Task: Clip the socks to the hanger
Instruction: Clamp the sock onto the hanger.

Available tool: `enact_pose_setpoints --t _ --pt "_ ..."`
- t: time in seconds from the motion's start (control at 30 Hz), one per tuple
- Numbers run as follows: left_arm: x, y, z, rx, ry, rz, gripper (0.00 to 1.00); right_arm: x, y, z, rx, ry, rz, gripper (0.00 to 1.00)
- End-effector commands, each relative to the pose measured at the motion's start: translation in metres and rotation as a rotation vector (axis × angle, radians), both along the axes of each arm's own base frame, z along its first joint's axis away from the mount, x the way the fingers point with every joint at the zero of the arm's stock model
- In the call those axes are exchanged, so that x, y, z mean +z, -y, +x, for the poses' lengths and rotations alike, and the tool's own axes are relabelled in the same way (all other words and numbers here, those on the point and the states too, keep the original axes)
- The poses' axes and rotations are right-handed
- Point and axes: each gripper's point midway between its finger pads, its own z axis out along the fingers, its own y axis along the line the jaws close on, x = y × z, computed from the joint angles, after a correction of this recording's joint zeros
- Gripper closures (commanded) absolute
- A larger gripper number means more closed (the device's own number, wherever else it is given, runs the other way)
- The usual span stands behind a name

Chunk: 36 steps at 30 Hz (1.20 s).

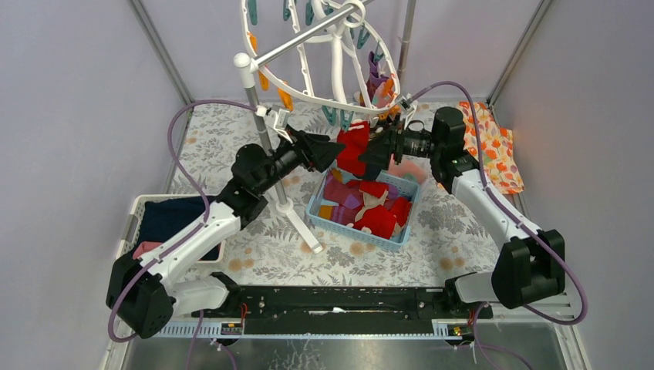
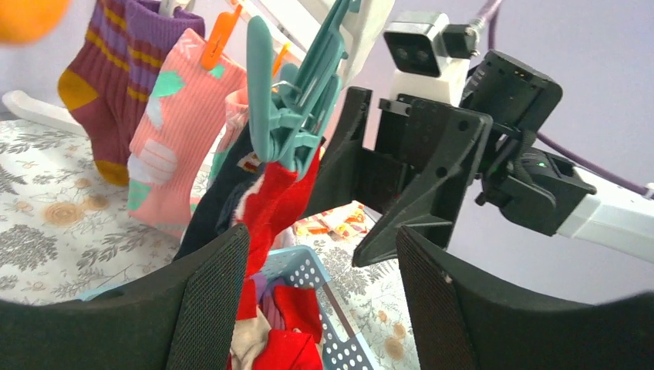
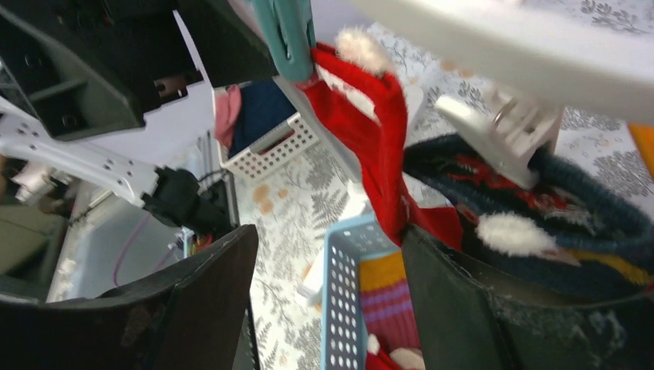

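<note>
A red sock (image 1: pixel 353 148), pinched in a teal clip (image 2: pixel 289 116) on the hanger (image 3: pixel 501 46), is seen hanging straight down over the basket (image 1: pixel 389 235), flanked closely by the left gripper (image 1: pixel 335 152) and right gripper (image 1: pixel 367 153), both spread wide, empty.

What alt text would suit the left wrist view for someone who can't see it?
A red sock hangs from a teal clip, just beyond the open left gripper. A pink sock and a maroon striped sock hang clipped at left; a blue basket sits below.

Robot lab booth: plain lilac walls (image 1: pixel 69 116), metal corner posts (image 1: pixel 161 51), floral-covered table (image 1: pixel 270 247).
</note>
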Motion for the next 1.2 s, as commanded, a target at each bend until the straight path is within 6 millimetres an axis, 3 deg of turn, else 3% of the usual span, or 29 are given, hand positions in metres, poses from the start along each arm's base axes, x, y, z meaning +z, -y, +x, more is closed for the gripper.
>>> enact_pose_setpoints --t 0.0,0.2,0.37,0.57,0.8,0.9,0.97,1.17 --pt "-0.009 -0.013 -0.004 0.059 -0.029 0.013 0.26 -0.005 0.012 -0.011 -0.012 0.106 -0.095 0.24" --pt "-0.025 -0.023 -0.014 0.076 -0.035 0.054 0.33 -0.012 0.022 -0.028 0.006 0.159 -0.170 0.21" --pt "-0.023 -0.020 -0.028 0.031 0.112 0.083 0.38 -0.015 0.030 -0.039 0.023 0.252 -0.224 0.20" --pt "-0.023 -0.016 -0.035 0.049 0.343 0.142 0.39 0.005 0.033 -0.050 0.070 0.448 -0.248 0.18" --pt "-0.026 -0.017 -0.011 0.157 0.408 0.188 0.43 0.039 0.038 -0.055 0.075 0.516 -0.262 0.16" --pt "-0.027 -0.023 -0.002 0.223 0.444 0.204 0.45 0.045 0.041 -0.055 0.075 0.521 -0.250 0.16" --pt "-0.020 -0.024 0.000 0.240 0.509 0.205 0.52 0.048 0.041 -0.054 0.080 0.529 -0.245 0.16" --pt "-0.015 -0.012 0.008 0.224 0.554 0.229 0.57 0.054 0.036 -0.054 0.161 0.575 -0.236 0.16"
